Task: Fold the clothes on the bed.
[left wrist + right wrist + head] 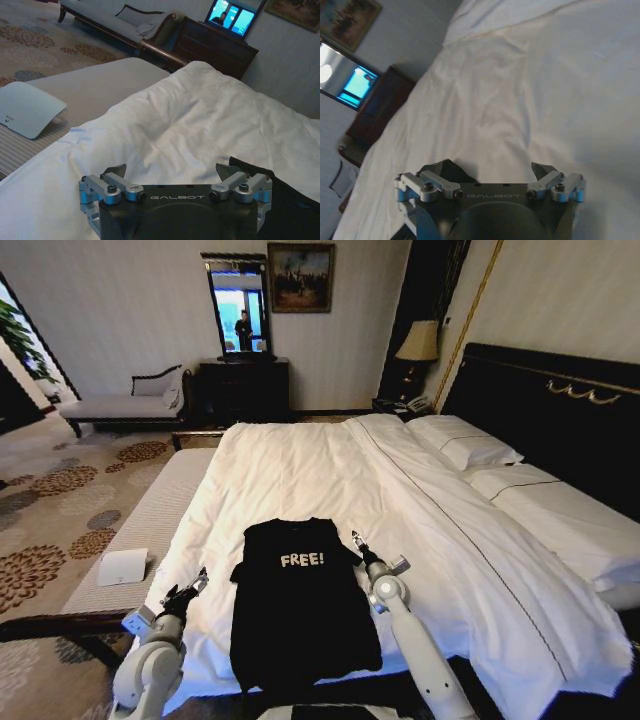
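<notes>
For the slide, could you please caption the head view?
Black "FREE!" T-shirt lies flat on the white bed, left hand and right hand open at its sides.

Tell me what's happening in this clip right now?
A two-armed robot stands at the side of the bed, where a black T-shirt lies flat and unfolded on the white duvet. The left gripper hovers by its left sleeve, the right gripper by its right sleeve. Both have their fingers open; neither holds the fabric yet.

both arms raised forward, jaws spread wide.
</notes>
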